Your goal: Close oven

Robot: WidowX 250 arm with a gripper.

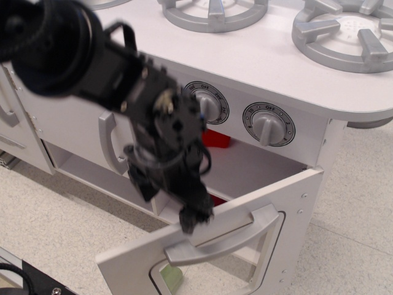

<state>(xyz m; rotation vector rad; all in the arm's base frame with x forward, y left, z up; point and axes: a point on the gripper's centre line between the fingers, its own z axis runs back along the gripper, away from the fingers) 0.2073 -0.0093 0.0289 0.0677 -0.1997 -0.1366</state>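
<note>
The white oven [264,169] sits under the stove knobs, and its compartment is open. Its door [288,200] with the clear window [206,273] and the silver-grey bar handle [227,238] is hinged at the right side and stands upright, partly open. My black gripper [195,217] points down and rests against the door's upper edge just above the handle. Its fingertips look spread apart, holding nothing. A red object [216,139] lies inside the oven, partly hidden behind my arm.
Two knobs [268,125] show on the front panel, with grey burners [344,31] on the stovetop above. A plain cabinet door with a vertical grey handle [108,145] is to the left. A green item [172,278] shows through the window. A black device [34,281] lies at the bottom left.
</note>
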